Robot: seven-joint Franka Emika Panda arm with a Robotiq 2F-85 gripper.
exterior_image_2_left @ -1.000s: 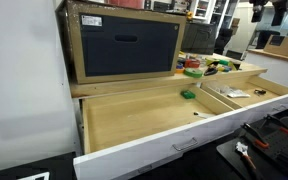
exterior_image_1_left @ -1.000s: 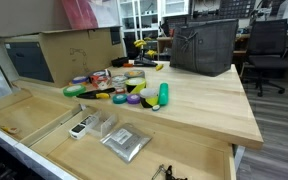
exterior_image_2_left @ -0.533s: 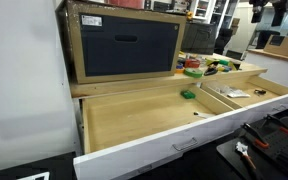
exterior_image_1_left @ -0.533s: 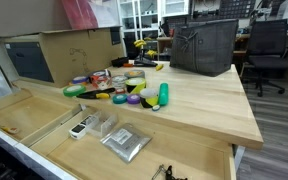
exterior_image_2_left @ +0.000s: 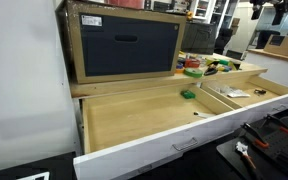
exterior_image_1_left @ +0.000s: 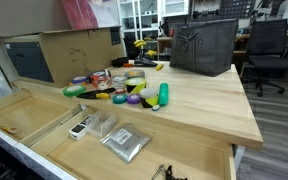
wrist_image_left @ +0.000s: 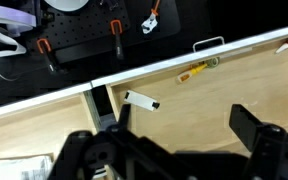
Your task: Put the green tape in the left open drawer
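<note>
Eyes on the green tape (exterior_image_1_left: pixel 72 91). It's a low, flat ring at the near corner of the surface (exterior_image_1_left: pixel 204 100), out at 9 o'clock from the upright green bottle (exterior_image_1_left: pixel 163 94) and the huddle of other rolls. Being a ring lying flat, it has no long axis to line up on, so any approach from above suits it.

The left open drawer (exterior_image_1_left: pixel 24 118) starts right beside it, spreading away toward 8 o'clock, with its pale bottom bare there. In an exterior view the tape (exterior_image_2_left: pixel 188 94) shows at the drawer's back right corner. It sits on the lip of the surface, not down inside.

Now the gripper (wrist_image_left: pixel 184 128). In the wrist view its jaws are spread as wide as they go, with nothing between them. It hangs over the drawers, and the divider (wrist_image_left: pixel 99 100) runs off at 10 o'clock from it. The tape isn't in that view at all, so it lies somewhere beyond the frame, and the second exterior view shows just the gripper's black fingers at its top right edge. By my reading, the gripper has to travel back to that corner before anything else.
</note>
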